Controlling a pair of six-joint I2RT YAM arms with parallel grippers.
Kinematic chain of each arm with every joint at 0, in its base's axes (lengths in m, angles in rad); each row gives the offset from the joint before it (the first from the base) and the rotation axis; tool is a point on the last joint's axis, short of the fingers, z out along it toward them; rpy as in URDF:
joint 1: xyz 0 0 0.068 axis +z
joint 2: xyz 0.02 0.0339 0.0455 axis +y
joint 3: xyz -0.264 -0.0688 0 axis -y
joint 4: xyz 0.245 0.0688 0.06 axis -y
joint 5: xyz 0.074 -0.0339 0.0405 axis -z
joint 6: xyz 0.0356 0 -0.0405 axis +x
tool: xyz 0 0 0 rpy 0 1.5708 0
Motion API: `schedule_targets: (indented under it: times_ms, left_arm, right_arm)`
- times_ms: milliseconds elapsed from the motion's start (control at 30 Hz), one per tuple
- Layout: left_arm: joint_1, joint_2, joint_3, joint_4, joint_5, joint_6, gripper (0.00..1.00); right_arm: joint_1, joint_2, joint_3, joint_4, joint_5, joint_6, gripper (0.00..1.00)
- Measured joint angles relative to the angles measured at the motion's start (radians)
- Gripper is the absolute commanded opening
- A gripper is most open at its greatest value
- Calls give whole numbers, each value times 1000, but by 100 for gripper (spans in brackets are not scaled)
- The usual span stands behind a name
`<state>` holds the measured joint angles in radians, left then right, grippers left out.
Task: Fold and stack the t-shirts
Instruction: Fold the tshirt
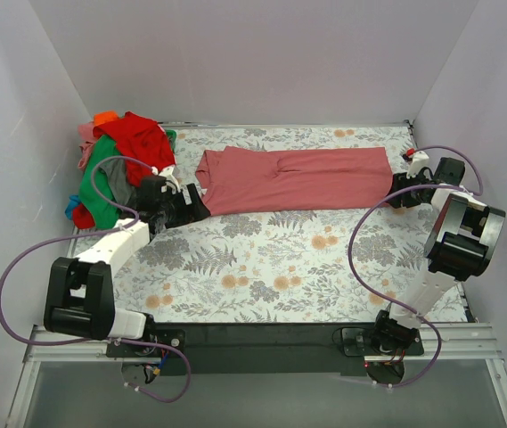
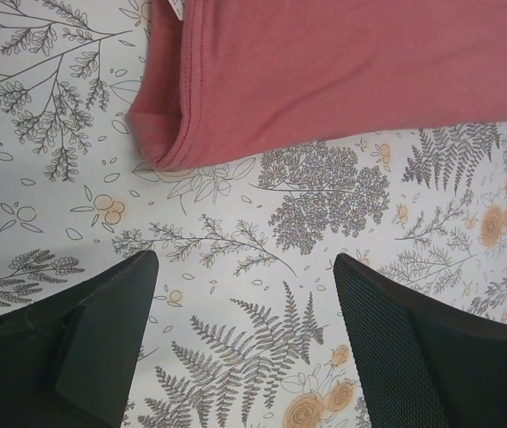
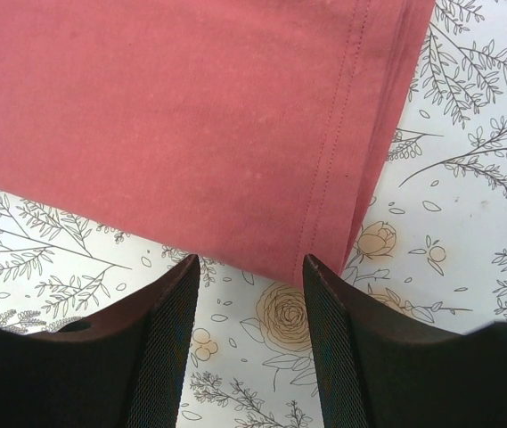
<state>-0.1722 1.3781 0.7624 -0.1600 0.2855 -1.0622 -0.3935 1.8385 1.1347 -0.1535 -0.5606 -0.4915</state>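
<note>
Salmon t-shirt [image 1: 298, 178]: long axis left–right; left gripper [image 2: 244, 267] and right gripper [image 3: 251, 260], both released, empty, at opposite ends.

The left arm [image 1: 102, 254] and the right arm [image 1: 440, 267] had white links and black joint blocks. A purple cable [image 1: 8, 276] hung in loops along each one. The left pincer [image 2: 246, 267] and the right pincer [image 3: 251, 265] were black, with a fine mesh texture.
</note>
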Motion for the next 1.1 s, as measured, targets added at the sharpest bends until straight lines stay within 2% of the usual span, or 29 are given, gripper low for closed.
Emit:
schedule_targets:
  times_ms: [400,767,1100]
  left_arm:
    - [0,76,36,-9,20,8,73]
    - [0,285,203,-35,24,27,67]
    - [-27,385,304,-48,-48,62,60]
  right_arm:
    - [-5,1,0,-1,-10,0,57]
    - [-10,21,0,-13,-31,3,57]
    - [-10,34,0,-27,-38,3,57]
